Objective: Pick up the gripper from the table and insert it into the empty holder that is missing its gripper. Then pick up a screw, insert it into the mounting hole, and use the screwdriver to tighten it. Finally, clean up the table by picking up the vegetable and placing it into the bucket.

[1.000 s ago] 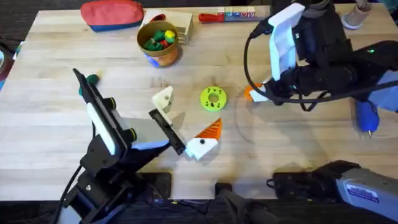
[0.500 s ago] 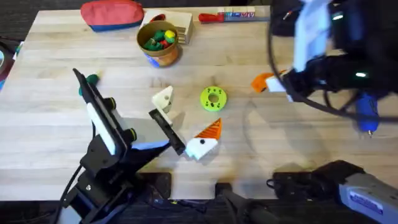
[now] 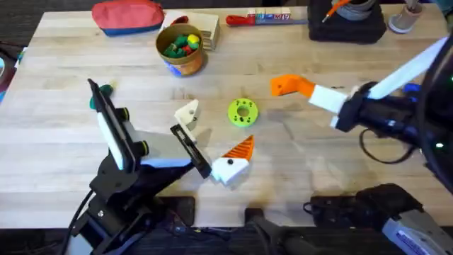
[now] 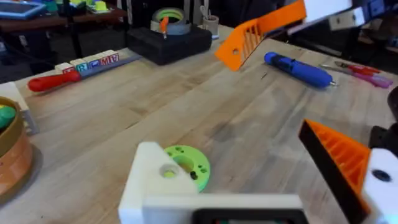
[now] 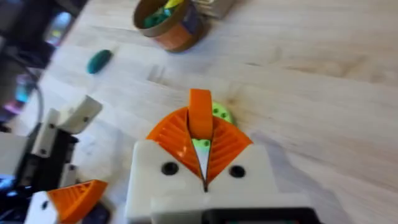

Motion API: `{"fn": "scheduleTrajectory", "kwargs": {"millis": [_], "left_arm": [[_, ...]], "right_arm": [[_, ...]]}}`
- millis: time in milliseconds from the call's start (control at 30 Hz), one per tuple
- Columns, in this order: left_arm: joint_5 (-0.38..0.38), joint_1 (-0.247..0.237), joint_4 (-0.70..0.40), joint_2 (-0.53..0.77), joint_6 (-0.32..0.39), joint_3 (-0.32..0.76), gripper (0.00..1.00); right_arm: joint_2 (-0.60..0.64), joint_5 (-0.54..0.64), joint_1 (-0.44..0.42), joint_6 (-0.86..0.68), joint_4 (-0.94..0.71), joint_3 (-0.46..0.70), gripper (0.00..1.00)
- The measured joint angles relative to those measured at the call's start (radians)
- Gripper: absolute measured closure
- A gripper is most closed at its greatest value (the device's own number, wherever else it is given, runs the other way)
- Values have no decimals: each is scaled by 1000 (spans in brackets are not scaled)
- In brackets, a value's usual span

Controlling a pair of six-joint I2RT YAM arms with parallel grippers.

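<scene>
My right gripper [image 3: 283,86] reaches in from the right over the table's middle. Its orange pads [image 5: 169,140] are shut on the gripper [image 5: 200,113], a small loose orange wedge. My left gripper [image 3: 211,139] rests open near the front centre. One of its jaws is the bare white holder [image 3: 187,113] [image 4: 155,180]; the other carries an orange tip [image 3: 239,147]. The blue screwdriver [image 4: 298,68] lies at the right, mostly hidden under my right arm in the overhead view. The dark green vegetable [image 3: 105,90] [image 5: 99,61] lies at the left. The tan bucket [image 3: 180,48] stands at the back.
A lime green disc [image 3: 243,112] with holes lies between the two grippers. At the back are a red pouch [image 3: 127,15], a wooden block [image 3: 204,28], a red-handled tool [image 3: 258,18] and a black box [image 3: 347,23]. Bare wood lies right of the disc.
The right arm has swung from the back right down to the right side. Its gripper lifted off the table with the orange wedge and now points left. The left arm has barely moved.
</scene>
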Motion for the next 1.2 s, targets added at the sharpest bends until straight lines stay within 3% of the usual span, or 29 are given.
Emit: {"fn": "scheduleTrajectory", "kwargs": {"millis": [100,367,533,800,1200], "left_arm": [[23,0,0,0,-42,0,14],[71,0,0,0,-80,0,13],[74,0,0,0,-87,0,13],[74,0,0,0,-87,0,13],[74,0,0,0,-87,0,12]], "right_arm": [[43,-136,17,161,109,-66,998],[247,-426,59,442,309,-83,999],[505,-611,67,628,498,-83,999],[655,-672,150,824,776,-83,999],[685,-670,192,903,788,-83,999]]}}
